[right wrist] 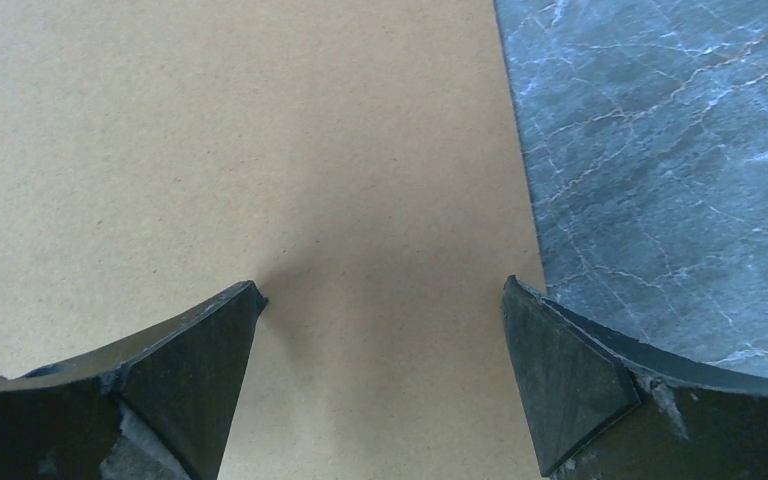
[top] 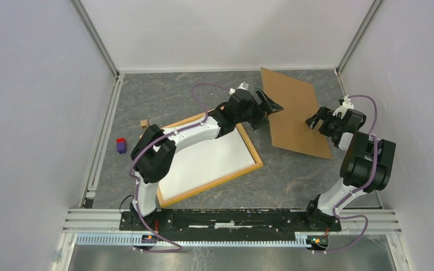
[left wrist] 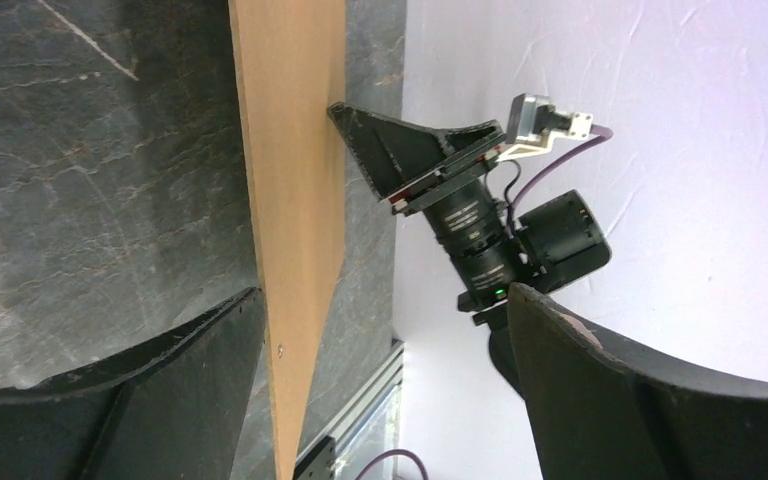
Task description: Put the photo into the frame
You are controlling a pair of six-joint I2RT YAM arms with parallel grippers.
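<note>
One frame (top: pixel 251 145), one board (top: pixel 294 113)

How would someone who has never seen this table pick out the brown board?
Start from the grey marbled table, far right corner. Right of the wooden frame lies the board, a large flat sheet turned at an angle. It is plain brown, with no rim, unlike the orange-edged frame with its white middle.
</note>
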